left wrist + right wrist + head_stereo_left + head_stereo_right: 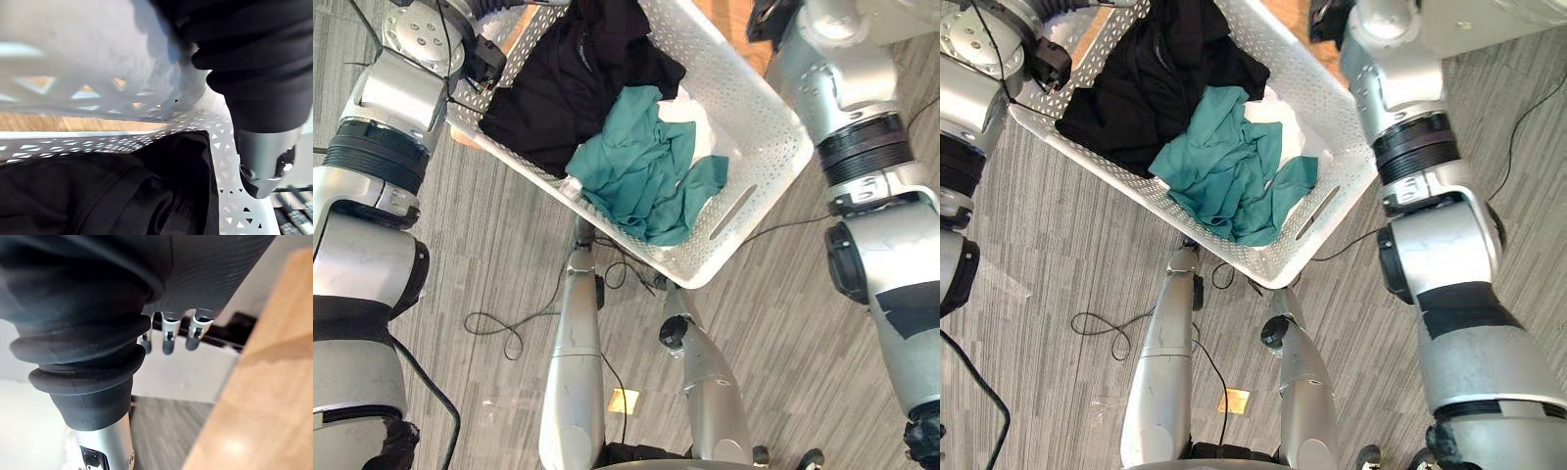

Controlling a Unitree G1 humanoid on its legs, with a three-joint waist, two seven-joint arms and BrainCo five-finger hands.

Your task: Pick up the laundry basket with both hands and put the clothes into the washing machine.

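Legible text, labels, numbers, signs: none.
- Laundry basket (766,122), white perforated plastic: no print to be read.
- Black garment (568,88) and teal garment (646,171) inside it: no label legible.
- Small yellow slip (624,399) on the floor (499,245): too small to read.

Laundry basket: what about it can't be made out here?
Far end of laundry basket: cut by eye views' top edge.
Anything under black garment, teal garment: covered by them.
Grip of left hand: left wrist view, blurred basket wall blocks it.
Grip of right hand: right wrist view, dark cover blocks it.
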